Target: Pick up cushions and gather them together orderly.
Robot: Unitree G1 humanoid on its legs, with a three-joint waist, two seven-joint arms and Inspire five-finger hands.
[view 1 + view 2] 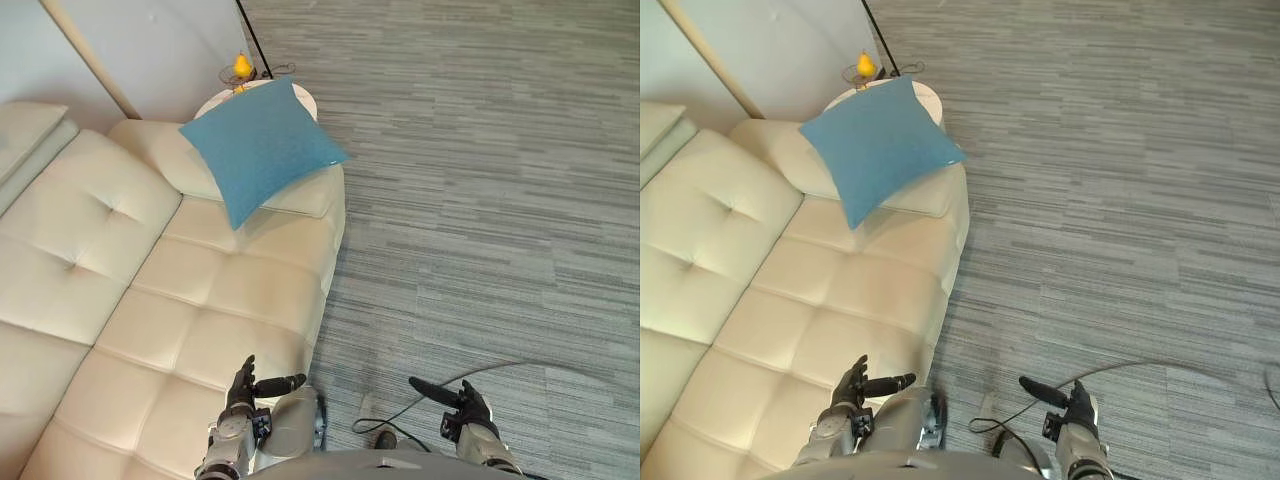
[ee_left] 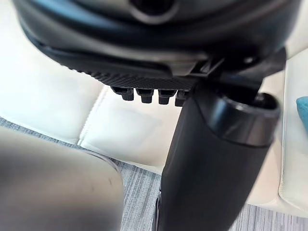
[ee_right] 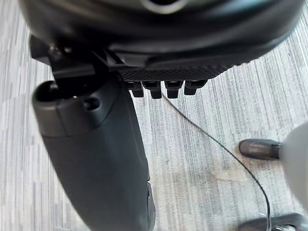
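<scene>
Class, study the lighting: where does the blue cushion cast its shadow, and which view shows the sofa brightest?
Left eye view: the blue cushion casts a soft shadow on the cream sofa under its lower corner. Left wrist view: the sofa past the left hand is washed near white. Right wrist view: the carpet past the right hand is evenly lit.

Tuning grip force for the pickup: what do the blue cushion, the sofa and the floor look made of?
Blue cushion: woven fabric, matte, with a fine even texture and no shine; the puffed middle suggests a soft filling. Sofa: cream leather or a look-alike, smooth with a slight sheen and tufted seams. Floor: probably short-pile carpet, grey, streaked and matte.
</scene>
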